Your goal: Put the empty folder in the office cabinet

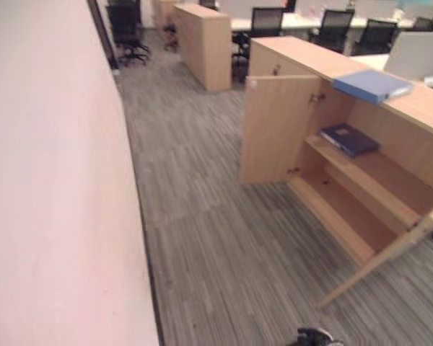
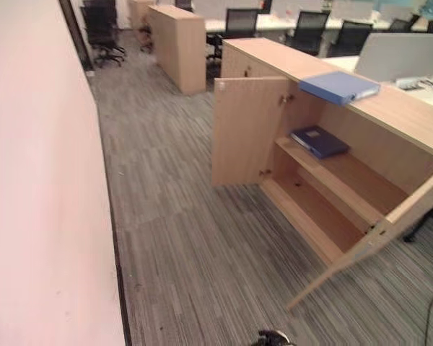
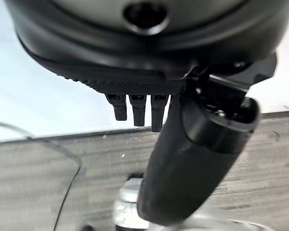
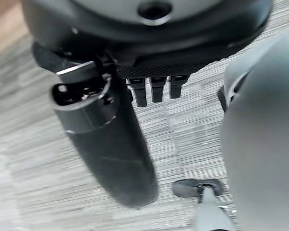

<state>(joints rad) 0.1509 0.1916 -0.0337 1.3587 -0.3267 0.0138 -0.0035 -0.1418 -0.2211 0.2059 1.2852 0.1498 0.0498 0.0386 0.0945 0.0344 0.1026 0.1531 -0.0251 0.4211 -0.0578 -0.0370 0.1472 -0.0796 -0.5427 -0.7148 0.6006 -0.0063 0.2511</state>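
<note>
- Two folders showed in the left eye view: a light blue folder [image 1: 372, 85] lay flat on the cabinet [image 1: 418, 108] top at the upper right of the frame, one corner just over the front edge, and a dark blue folder [image 1: 348, 139] lay on the upper shelf [image 1: 375, 173] inside. Both doors stood open, the left door [image 1: 274, 130] swung out towards frame centre. I cannot tell which folder is the empty one; the light one on top seems the likelier candidate.
- Right eye view: the same scene, with pale wood-grain board for the cabinet, grey striped carpet [image 2: 202, 252] in the lower middle and a plain pinkish wall [image 2: 36, 180] along the left side. The folders looked like stiff, flat rectangles with rounded spines.
- Left wrist view: the left hand [image 3: 139, 84] hung above the carpet, fingers [image 3: 138, 109] straight and relaxed, gripping nothing.
- Right wrist view: the right hand [image 4: 149, 62] hung likewise, fingers [image 4: 156, 89] loose, with nothing in it.
- By my judgement the approach step was in hand; next, the robot needed to step closer and reach for the folder on top.
</note>
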